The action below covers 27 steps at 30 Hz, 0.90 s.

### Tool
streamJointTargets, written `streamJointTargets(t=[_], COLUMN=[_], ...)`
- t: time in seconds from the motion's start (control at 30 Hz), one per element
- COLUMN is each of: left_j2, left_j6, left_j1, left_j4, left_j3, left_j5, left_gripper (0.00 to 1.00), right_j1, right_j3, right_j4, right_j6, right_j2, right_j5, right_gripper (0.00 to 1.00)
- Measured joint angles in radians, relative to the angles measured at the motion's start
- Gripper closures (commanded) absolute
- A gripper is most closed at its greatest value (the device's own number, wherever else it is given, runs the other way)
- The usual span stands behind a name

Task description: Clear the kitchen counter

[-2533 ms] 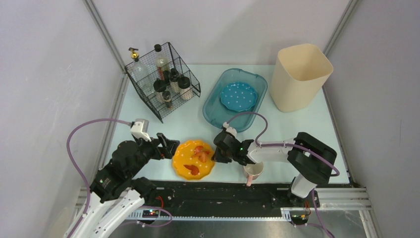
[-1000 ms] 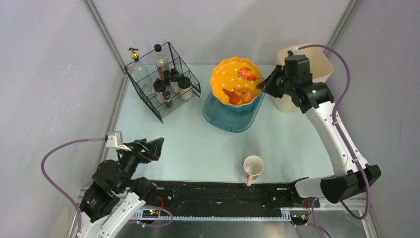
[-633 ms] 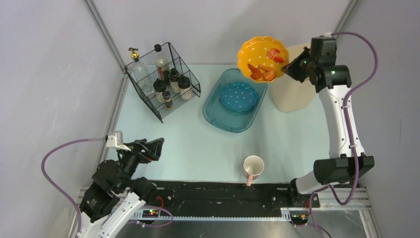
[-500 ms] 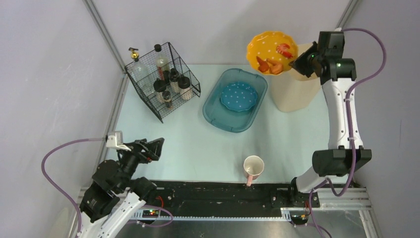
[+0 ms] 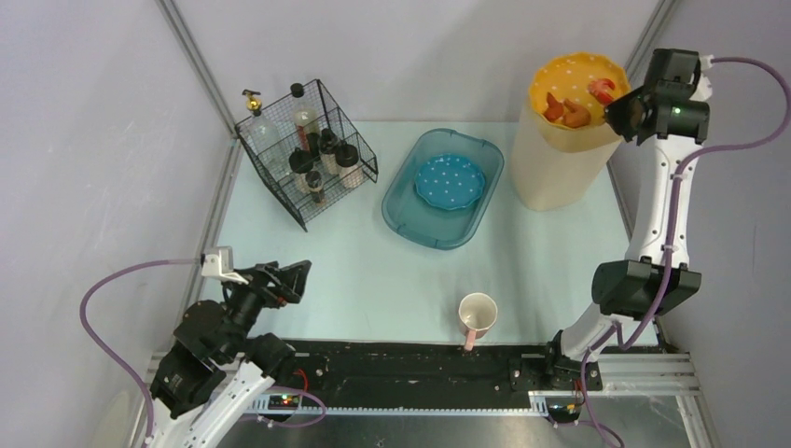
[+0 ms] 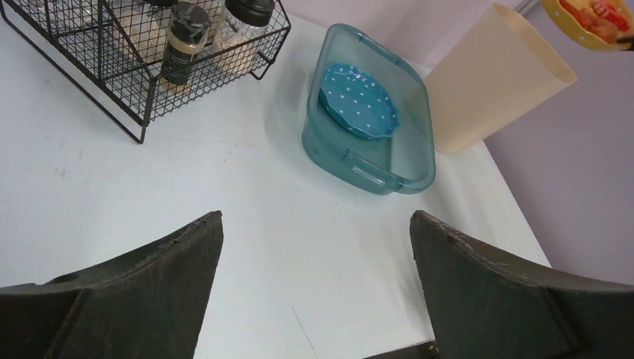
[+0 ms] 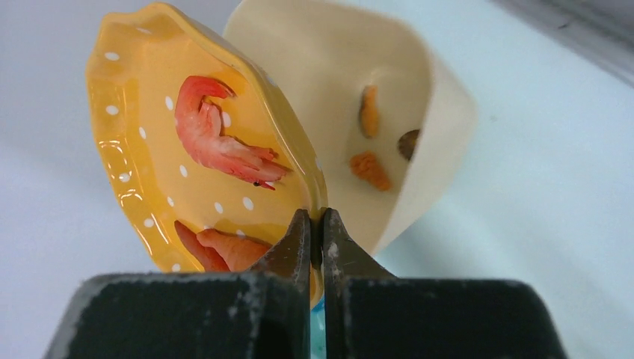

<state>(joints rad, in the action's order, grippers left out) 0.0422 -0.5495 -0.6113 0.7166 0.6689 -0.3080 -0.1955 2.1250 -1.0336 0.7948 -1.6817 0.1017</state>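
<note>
The right arm (image 5: pixel 668 191) is being stretched up tall at the back, with the right gripper (image 5: pixel 625 110) being pinched onto the rim of the orange plate (image 5: pixel 571 79), tilted over the cream bin (image 5: pixel 558 166). The left gripper (image 5: pixel 293 274) is being held wide apart, high over the near-left corner of the kitchen counter (image 5: pixel 373 257).

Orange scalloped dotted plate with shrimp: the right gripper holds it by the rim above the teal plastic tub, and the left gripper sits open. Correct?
Not quite. The orange scalloped dotted plate is held above the tall cream plastic bin, not the teal plastic tub, as the top external view shows. The right gripper does pinch its rim, and the left gripper is open.
</note>
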Motion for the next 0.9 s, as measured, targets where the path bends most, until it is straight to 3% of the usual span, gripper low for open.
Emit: streamJointTargets(t=[0.33,0.9], left_j2=[0.004,0.019], left_j6=[0.000,0.000], left_j1=[0.006,0.021], left_j4=[0.000,0.000], left_j3=[0.000,0.000], left_j5=[0.004,0.010], left_gripper=[0.02,0.02], right_j1=[-0.120,-0.031], right_j3=[0.019,0.033], right_j4=[-0.025,0.012], right_j6=[-0.042,-0.281], right_j2=[-0.051,-0.107], right_j5=[0.116,0.329], right_gripper=[1.00,1.00])
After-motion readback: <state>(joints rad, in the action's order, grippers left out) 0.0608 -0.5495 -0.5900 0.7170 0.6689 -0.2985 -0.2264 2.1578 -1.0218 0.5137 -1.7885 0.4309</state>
